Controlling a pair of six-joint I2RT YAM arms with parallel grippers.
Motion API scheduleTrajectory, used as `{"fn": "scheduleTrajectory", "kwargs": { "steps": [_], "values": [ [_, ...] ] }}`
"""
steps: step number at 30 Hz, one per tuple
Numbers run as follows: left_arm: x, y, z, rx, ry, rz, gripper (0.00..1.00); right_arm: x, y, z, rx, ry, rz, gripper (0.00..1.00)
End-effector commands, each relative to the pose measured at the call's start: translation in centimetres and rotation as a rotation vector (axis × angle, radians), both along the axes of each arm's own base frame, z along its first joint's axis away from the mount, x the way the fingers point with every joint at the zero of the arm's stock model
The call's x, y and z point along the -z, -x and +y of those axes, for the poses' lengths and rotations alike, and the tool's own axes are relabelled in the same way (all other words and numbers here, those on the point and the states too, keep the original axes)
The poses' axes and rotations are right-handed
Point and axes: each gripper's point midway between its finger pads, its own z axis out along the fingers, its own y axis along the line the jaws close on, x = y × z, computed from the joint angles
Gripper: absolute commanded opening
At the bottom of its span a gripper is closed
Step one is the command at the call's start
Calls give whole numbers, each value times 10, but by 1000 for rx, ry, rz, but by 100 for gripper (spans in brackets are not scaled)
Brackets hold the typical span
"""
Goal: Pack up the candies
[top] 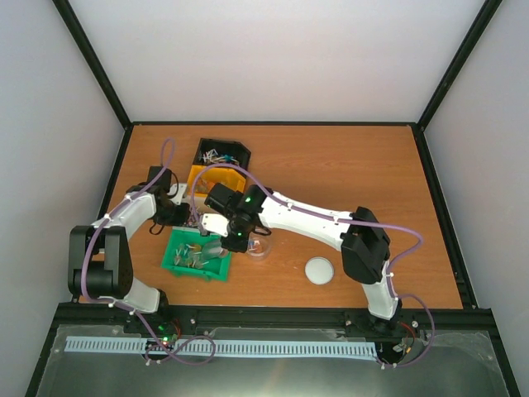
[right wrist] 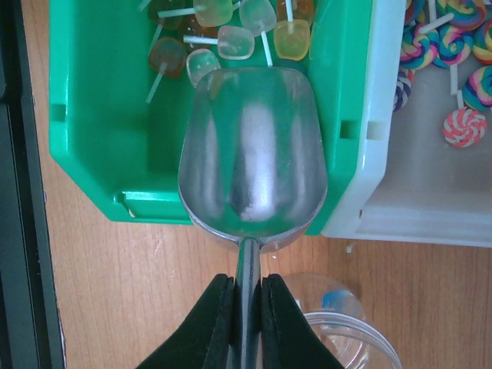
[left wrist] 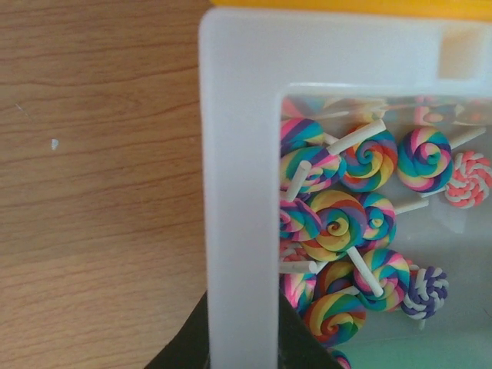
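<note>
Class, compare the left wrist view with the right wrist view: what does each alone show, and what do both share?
Only left wrist: a yellow bin edge and the left end effector gripping the white plastic bin's wall. Only right wrist: a green plastic bin of translucent square lollipops, a shiny metal scoop clamped in the right end effector, a clear round jar. Both: the white bin, rainbow swirl lollipops and the wooden table.

Wood-grain table (top: 355, 165), black bin (top: 245, 154) at far left, yellow bin (top: 197, 176) just nearer, green bin (top: 172, 255) touching white bin (right wrist: 384, 115), clear jar (top: 260, 248) beside them, round lid (top: 319, 270) further right
</note>
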Motion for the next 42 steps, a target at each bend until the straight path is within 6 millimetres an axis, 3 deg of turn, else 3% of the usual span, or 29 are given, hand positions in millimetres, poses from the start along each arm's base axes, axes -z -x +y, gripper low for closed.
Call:
{"fn": "scheduleTrajectory", "kwargs": {
  "steps": [1,10,20,26,29,32,38,42],
  "values": [
    [-40,-38,3,-68,-29,-179,1,23,-2,-22,27,162,4,3],
    [-40,-37,-7,-45,-45,-199,1,56,8,-10,11,199,110,3],
    [-29,-33,-17,-29,5,-161,1,71,0,23,25,-20,67,3],
    [-26,-32,-21,-16,27,-153,1,73,6,35,1,-186,57,3],
    [-25,-31,-24,-6,41,-146,1,66,11,42,-8,-272,66,3],
    [-22,-30,-27,10,55,-135,1,46,11,49,-22,-374,45,3],
    [-16,-30,-28,22,51,-118,1,3,1,42,-4,-556,-24,3],
    [-13,-31,-25,22,32,-113,1,-6,-4,35,12,-597,-17,3]
  ]
}}
